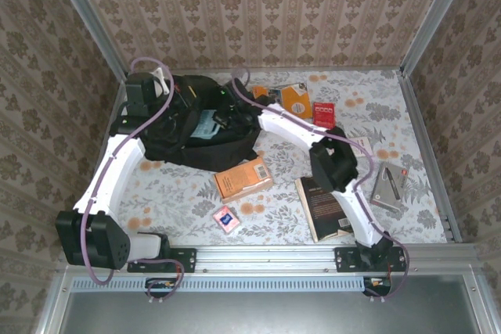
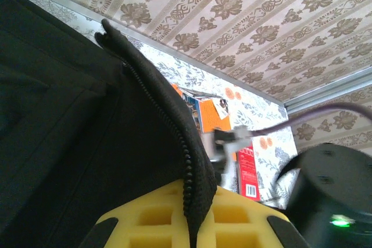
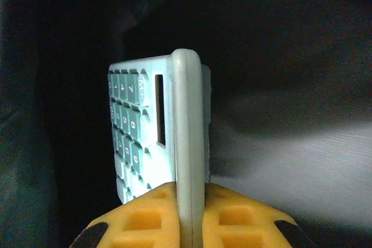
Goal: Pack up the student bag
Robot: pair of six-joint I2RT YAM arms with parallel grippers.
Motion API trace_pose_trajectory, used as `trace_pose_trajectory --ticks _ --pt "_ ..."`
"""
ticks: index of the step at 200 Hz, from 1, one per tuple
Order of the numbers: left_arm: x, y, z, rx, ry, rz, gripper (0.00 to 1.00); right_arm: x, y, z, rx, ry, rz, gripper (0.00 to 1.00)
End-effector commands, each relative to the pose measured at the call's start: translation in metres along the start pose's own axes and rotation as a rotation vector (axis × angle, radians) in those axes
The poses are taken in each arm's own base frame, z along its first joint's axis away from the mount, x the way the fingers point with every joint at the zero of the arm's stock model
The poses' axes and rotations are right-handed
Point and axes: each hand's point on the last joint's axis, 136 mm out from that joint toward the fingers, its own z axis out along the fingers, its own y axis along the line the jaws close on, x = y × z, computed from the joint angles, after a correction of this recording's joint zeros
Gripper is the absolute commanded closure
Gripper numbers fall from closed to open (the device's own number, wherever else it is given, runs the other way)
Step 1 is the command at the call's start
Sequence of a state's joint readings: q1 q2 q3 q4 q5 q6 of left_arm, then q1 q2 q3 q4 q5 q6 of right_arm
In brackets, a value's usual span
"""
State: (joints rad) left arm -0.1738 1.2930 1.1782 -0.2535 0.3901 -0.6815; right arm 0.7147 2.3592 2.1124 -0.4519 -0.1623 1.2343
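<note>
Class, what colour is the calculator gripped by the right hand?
The calculator is pale blue-green, keys included; the right wrist view shows it best.

The left arm (image 1: 109, 174) and right arm (image 1: 358, 213) are wearing white shells with black joints. Purple cables (image 2: 325, 111) are trailing alongside.

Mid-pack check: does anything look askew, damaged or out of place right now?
Nothing stands out. The left gripper pinches the student bag by its zipper edge, and the right gripper holds a calculator inside the bag. The orange book and dark book lie flat on the table.
</note>
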Motion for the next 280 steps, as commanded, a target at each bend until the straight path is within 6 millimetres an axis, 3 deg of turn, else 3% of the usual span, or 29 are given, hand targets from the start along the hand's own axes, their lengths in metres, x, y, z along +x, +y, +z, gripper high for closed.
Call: trace_pose_trajectory --ticks 1,25,43,87,133,163,204,237,252,263,280 --pt "-0.031 -0.045 -0.024 0.125 -0.105 0.047 1.00 -0.002 0.049 0.024 -0.171 -0.027 0.079 0.86" --pt "-0.033 -0.041 -0.025 0.113 -0.113 0.042 1.00 -0.003 0.061 0.053 -0.256 0.003 0.125 0.64" --pt "-0.033 -0.036 -0.027 0.103 -0.119 0.041 1.00 -0.002 0.066 0.051 -0.272 0.001 0.088 0.53" --pt "-0.032 -0.025 -0.028 0.071 -0.132 0.053 1.00 0.000 0.077 0.020 -0.264 -0.002 -0.106 0.47" --pt "-0.031 -0.017 -0.027 0.032 -0.136 0.088 1.00 0.004 0.056 -0.022 -0.153 -0.008 -0.343 0.47" --pt "-0.029 -0.013 -0.027 0.024 -0.138 0.084 1.00 0.003 0.051 -0.067 -0.156 -0.032 -0.480 0.46" --pt "-0.026 -0.010 -0.027 0.023 -0.131 0.090 1.00 0.030 0.007 -0.121 -0.071 -0.019 -0.699 0.46" --pt "-0.025 -0.009 -0.027 0.018 -0.126 0.092 1.00 0.084 -0.053 -0.148 0.033 0.068 -0.876 0.44" --pt "-0.025 -0.009 -0.027 0.018 -0.124 0.093 1.00 0.112 -0.084 -0.154 0.112 0.125 -0.951 0.34" --pt "-0.025 -0.010 -0.026 0.022 -0.122 0.093 1.00 0.131 -0.108 -0.155 0.190 0.159 -1.009 0.32" --pt "-0.024 -0.009 -0.024 0.020 -0.118 0.099 1.00 0.165 -0.130 -0.155 0.243 0.228 -1.092 0.24"
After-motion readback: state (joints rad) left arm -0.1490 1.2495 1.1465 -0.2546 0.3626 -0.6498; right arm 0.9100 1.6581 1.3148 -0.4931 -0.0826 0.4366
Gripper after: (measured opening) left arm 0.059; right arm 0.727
